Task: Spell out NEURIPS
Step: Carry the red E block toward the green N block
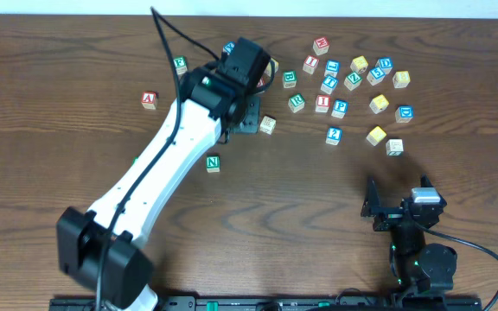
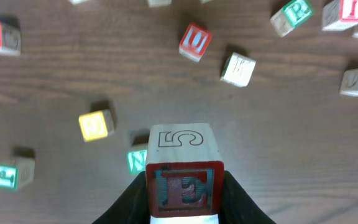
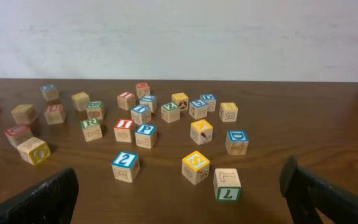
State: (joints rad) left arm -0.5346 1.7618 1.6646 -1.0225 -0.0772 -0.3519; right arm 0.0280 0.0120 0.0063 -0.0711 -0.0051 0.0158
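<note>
Jaws of left gripper (image 2: 185, 193) are clamping E (image 2: 184, 155), red letter facing wrist camera. N (image 1: 213, 162) is lying alone on table (image 1: 59, 147) at 7 o'clock from that gripper, overhead. R (image 1: 296, 102), I (image 1: 322, 103), P (image 1: 340, 108) are sitting in a row at 3 o'clock. At table's 5 o'clock, right gripper (image 3: 180, 196) is standing wide open, gripping nothing.

Dark brown wood-grain tbl (image 1: 50, 147) fills whole overhead view; plain off-white wall (image 3: 179, 37) behind far edge. Light even, shadows soft.
</note>
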